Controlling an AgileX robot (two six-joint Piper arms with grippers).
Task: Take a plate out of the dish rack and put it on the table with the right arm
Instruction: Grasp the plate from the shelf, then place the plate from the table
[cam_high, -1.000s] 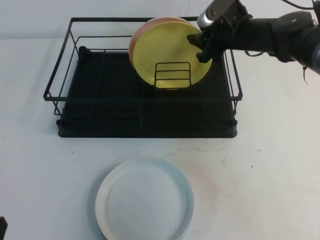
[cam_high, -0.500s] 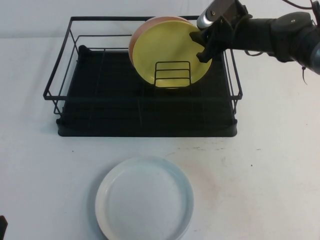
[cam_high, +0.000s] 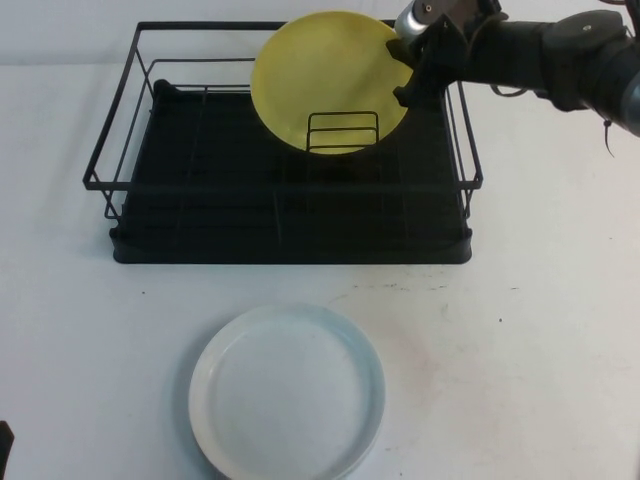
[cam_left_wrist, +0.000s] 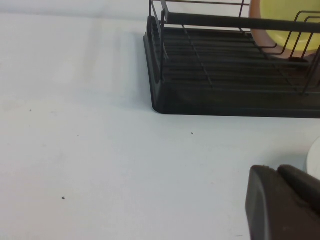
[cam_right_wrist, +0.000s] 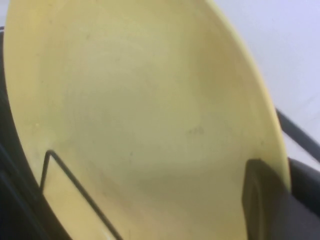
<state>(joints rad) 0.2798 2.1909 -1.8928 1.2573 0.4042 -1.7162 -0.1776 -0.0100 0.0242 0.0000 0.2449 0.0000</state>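
My right gripper (cam_high: 408, 72) is shut on the right edge of the yellow plate (cam_high: 320, 75) and holds it on edge above the back right of the black dish rack (cam_high: 220, 200). The plate's lower edge shows behind the small wire divider (cam_high: 343, 132). In the right wrist view the plate (cam_right_wrist: 140, 110) fills the picture, and my right gripper (cam_right_wrist: 280, 185) has one finger (cam_right_wrist: 257, 200) on its face and the other behind its rim. My left gripper (cam_left_wrist: 275, 170) is shut and empty, well above the white table (cam_left_wrist: 75, 125), in front of the rack (cam_left_wrist: 225, 75).
A white plate (cam_high: 287, 392) lies flat on the table (cam_high: 540, 330) in front of the rack. A pale pink plate (cam_left_wrist: 256, 25) stands in the rack behind the yellow one (cam_left_wrist: 295, 25); the high view hides it. The rack's top rail surrounds the lifted plate.
My right gripper has raised the yellow plate up and slightly left. It now covers the pink plate in the high view. The left arm has not moved.
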